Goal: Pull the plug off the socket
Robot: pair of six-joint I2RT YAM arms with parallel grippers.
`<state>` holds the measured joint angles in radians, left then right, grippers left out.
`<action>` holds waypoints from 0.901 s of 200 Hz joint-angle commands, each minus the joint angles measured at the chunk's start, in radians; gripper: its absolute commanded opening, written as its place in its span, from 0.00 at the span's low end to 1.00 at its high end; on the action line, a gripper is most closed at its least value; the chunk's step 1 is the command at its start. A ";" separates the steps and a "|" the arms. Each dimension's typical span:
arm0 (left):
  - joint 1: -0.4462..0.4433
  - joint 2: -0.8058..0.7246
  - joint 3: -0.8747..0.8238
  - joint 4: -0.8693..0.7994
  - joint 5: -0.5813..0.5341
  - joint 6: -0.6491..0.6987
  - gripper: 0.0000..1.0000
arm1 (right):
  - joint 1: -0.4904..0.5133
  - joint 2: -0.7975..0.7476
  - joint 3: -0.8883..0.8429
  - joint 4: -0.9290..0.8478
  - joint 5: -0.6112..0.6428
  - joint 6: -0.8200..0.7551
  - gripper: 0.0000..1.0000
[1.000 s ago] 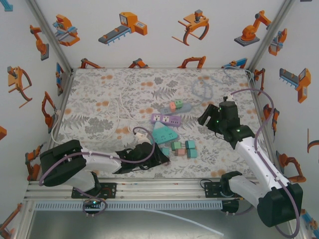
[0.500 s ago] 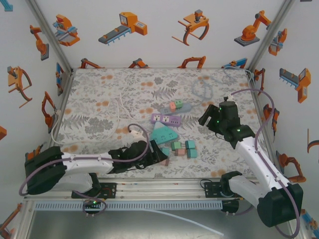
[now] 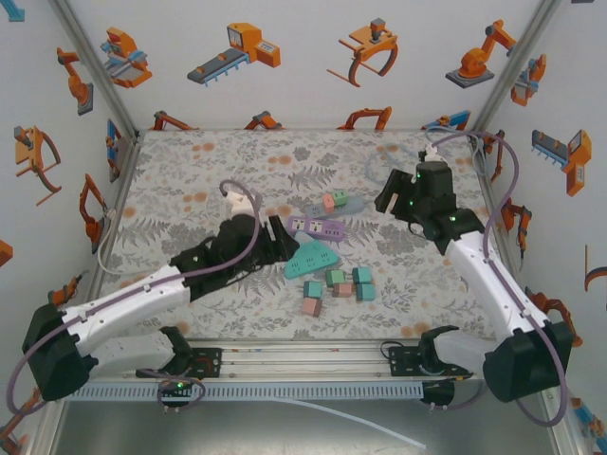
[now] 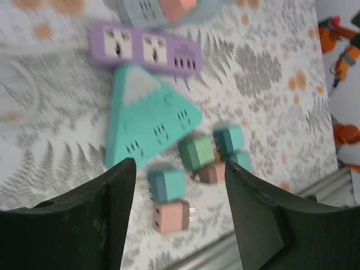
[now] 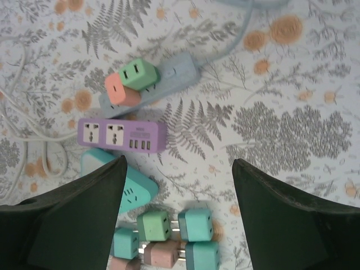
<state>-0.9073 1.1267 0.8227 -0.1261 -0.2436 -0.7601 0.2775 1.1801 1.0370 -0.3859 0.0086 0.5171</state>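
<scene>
Both are hanging open, empty: left claw (image 4: 179, 166), right claw (image 5: 179, 162). Right is probably lining up on plugs (image 5: 138, 73) at 11 o'clock.

Socket strip (image 5: 181, 68) — pale blue-grey, oblong with rounded ends. It lies flat near mid-table, slightly right of centre, its long axis running roughly left to right. Two cube plugs are seated in its upper face, close together — green plug (image 5: 139, 73) to the right, salmon plug (image 5: 119, 88) to the left.
</scene>
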 commanded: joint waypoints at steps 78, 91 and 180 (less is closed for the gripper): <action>0.325 0.588 0.456 0.100 0.317 0.255 0.52 | 0.133 0.431 0.480 -0.194 0.056 -0.184 0.69; 0.331 0.664 0.514 0.095 0.338 0.254 0.52 | 0.148 0.510 0.558 -0.260 0.090 -0.202 0.69; 0.325 0.896 0.629 0.071 0.506 0.276 0.52 | 0.122 0.798 0.805 -0.298 -0.287 -0.848 0.64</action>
<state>-0.5755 1.9980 1.4296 -0.0463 0.1925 -0.5018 0.4213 1.9621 1.7672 -0.6693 -0.0696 -0.0177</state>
